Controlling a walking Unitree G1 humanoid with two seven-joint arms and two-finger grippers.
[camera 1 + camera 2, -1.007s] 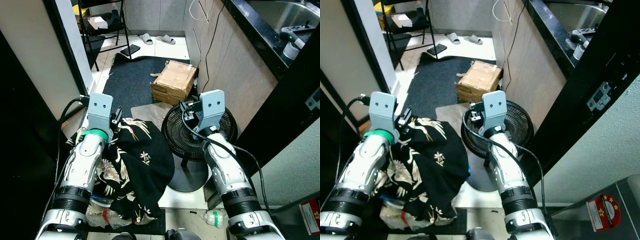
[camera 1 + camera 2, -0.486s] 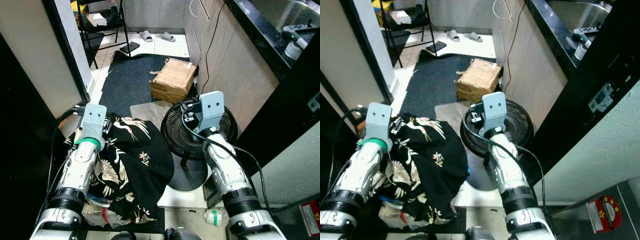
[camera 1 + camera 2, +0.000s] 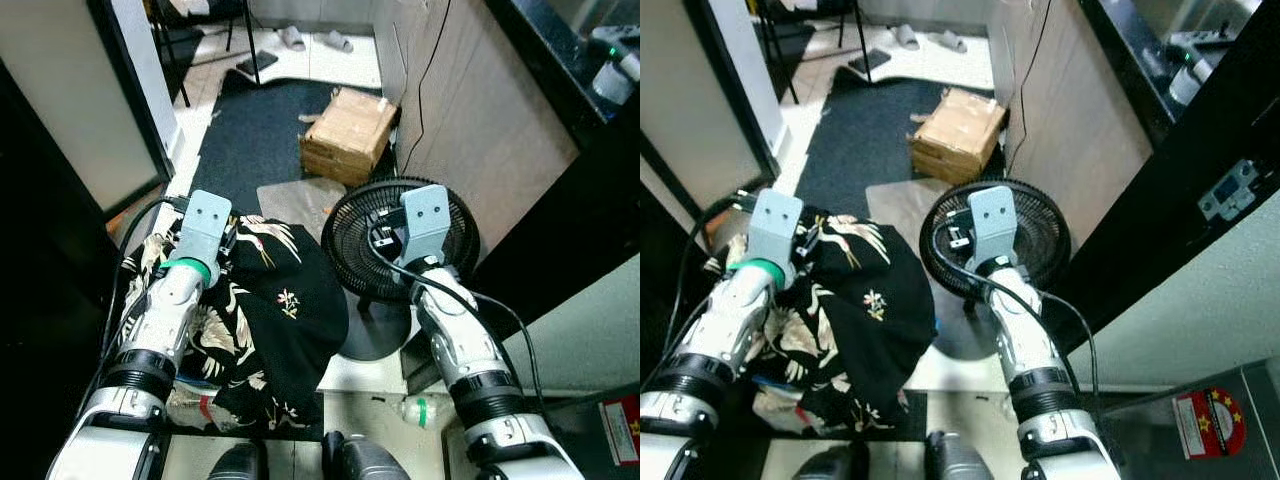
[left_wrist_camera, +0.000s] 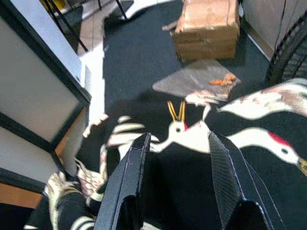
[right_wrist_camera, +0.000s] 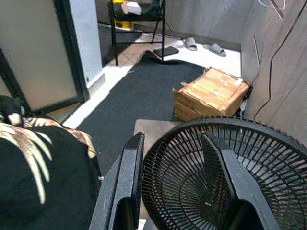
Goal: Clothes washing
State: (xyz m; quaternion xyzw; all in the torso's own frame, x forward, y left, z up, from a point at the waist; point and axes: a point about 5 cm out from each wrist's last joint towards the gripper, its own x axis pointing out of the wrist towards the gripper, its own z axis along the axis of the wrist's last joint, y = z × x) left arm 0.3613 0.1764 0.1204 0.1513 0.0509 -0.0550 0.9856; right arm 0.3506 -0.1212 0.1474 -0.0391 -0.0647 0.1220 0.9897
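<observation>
Narrow utility passage: white tiled floor (image 3: 210, 125) with a dark mat (image 3: 260, 130) running down its middle, a beige cabinet wall (image 3: 470, 110) along the robot's right under a black countertop (image 3: 540, 60), and a dark-framed panel (image 3: 80, 120) along the left.

Black floral garment (image 3: 270, 320), printed with white cranes, lies heaped at the near left of the floor, covering a pile of other patterned cloth (image 3: 185, 405). Its far edge reaches the near end of the mat.

Black floor fan (image 3: 385, 240) stands just right of the garment, its round grille tilted upward on a dark round base (image 3: 375, 335). Beyond it, a cardboard box (image 3: 352, 135) sits at the right edge of the mat, close to the cabinet wall. A grey flat sheet (image 3: 300, 195) lies between box and garment. A pair of slippers (image 3: 315, 40) rests at the far end of the floor. A clear bottle with a green label (image 3: 420, 410) lies on the floor near the fan base.

Left gripper (image 4: 177, 143) hovers above the far left part of the garment; its fingers (image 4: 129, 177) are spread with black cloth lying below them, not clamped. Right gripper (image 5: 170, 143) hovers over the fan grille, fingers (image 5: 127, 182) apart, holding nothing.
</observation>
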